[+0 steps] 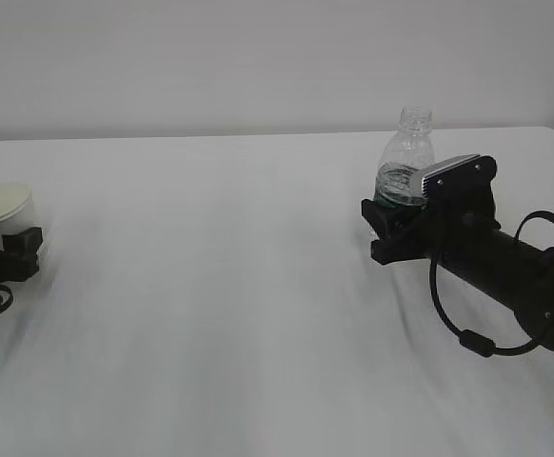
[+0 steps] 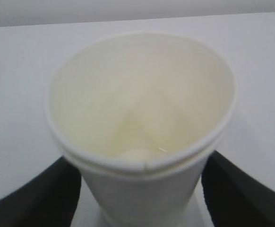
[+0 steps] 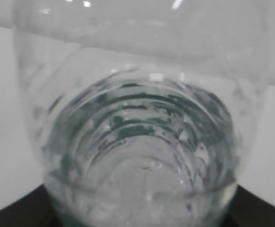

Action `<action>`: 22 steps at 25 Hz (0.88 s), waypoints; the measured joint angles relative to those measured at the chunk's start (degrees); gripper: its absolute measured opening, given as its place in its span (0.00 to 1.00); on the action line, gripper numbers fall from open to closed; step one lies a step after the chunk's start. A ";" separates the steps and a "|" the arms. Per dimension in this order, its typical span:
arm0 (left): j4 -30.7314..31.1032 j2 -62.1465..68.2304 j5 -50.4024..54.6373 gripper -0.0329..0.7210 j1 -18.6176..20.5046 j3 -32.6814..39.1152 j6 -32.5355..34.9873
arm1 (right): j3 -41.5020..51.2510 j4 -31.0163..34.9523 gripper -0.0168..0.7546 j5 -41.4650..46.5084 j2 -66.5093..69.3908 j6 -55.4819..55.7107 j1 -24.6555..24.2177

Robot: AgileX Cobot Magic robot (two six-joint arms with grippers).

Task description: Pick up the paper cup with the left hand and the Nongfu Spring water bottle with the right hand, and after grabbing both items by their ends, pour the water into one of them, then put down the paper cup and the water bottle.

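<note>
Green bottle label point(image 1: 398, 199), lettering unreadable

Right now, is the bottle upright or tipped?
Upright: the bottle stands with its open neck straight up on the table, the right claw around its lower part.

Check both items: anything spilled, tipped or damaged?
Nothing stands out. The paper cup and the water bottle both stand upright, each between gripper fingers, and the table shows no spill. The bottle has no cap.
</note>
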 joint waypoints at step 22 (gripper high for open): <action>0.00 0.00 0.00 0.83 0.00 -4.08 0.00 | 0.00 0.00 0.57 0.00 0.00 0.00 0.00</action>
